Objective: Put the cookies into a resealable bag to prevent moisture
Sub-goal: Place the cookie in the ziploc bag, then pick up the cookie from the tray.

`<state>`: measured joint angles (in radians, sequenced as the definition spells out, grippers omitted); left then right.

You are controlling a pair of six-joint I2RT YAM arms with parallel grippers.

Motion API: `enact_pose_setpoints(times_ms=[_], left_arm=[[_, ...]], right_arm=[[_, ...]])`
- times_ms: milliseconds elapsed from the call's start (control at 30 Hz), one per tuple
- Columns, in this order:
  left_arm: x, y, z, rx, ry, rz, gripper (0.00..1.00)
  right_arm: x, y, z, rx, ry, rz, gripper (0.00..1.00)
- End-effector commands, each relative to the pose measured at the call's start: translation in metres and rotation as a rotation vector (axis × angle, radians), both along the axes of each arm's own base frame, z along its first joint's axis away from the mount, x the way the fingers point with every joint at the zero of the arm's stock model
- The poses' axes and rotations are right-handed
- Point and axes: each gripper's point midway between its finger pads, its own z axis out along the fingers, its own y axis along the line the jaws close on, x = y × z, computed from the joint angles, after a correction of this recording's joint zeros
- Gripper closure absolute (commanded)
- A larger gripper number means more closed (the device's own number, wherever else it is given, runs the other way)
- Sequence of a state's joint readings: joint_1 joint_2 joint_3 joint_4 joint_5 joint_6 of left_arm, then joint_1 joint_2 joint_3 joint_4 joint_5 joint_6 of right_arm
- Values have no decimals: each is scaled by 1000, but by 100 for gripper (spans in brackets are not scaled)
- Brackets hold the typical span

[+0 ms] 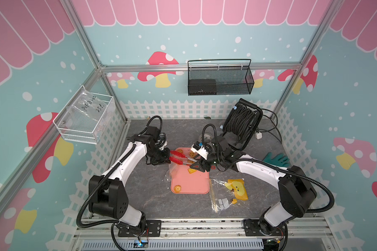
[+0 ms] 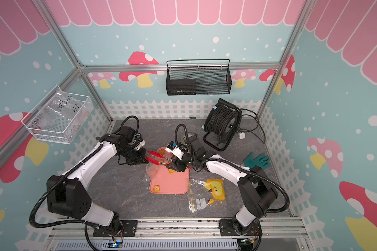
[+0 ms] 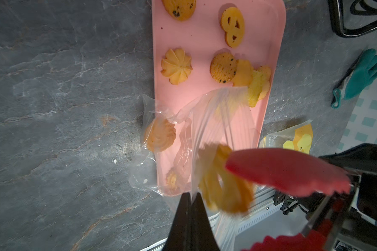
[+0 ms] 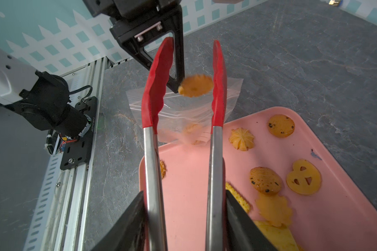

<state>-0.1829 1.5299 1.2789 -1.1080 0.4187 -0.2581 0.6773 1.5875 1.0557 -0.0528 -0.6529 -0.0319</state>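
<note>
1. Steel tongs (image 4: 151, 152) sit gripped in the right jaws, red tips parted around a blurred cookie (image 4: 196, 85).
2. Clenched left jaws pinch the resealable bag (image 4: 183, 113) rim above the pink tray (image 4: 324, 217) edge, where more cookies (image 4: 241, 139) lie.
3. Left arm (image 1: 126, 160) and right arm (image 1: 255, 167) reach inward, elbows bent.

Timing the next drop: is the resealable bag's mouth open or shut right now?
Open: below the tongs, the left tool holds up one lip of the resealable bag, and cookies lie inside.

The tongs (image 4: 155, 87) and left claw (image 3: 191, 196) crowd the resealable bag (image 4: 183, 113); bare table (image 1: 144, 184) lies left of the tray (image 4: 187, 173).
</note>
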Motion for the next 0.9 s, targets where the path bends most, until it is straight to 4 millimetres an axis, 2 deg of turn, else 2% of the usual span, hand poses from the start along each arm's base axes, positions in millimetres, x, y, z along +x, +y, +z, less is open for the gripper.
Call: enact_pose_setpoints(times_ms=[0, 100, 167, 267, 333, 400, 467, 767, 867], left_arm=[[2, 6, 10, 17, -30, 13, 100], [4, 8, 13, 28, -40, 15, 100], [4, 13, 15, 50, -45, 18, 100], [6, 20, 16, 85, -48, 23, 100], [8, 24, 18, 103, -52, 27, 100], [11, 26, 23, 112, -62, 30, 100], [13, 27, 27, 118, -70, 29, 100], [13, 23, 23, 94, -39, 13, 100], [13, 22, 21, 88, -36, 10, 100]], right_arm=[[-2, -9, 34, 59, -74, 5, 40], [3, -29, 43, 51, -99, -54, 41], [11, -48, 40, 3, -130, -124, 42], [16, -67, 10, -163, -158, -155, 42], [15, -71, -14, -260, -155, -130, 42], [14, -67, -34, -353, -186, -94, 41], [17, -63, -46, -406, -209, -71, 40], [46, -33, -78, -507, -262, -6, 39], [50, -25, -85, -515, -256, 15, 39]])
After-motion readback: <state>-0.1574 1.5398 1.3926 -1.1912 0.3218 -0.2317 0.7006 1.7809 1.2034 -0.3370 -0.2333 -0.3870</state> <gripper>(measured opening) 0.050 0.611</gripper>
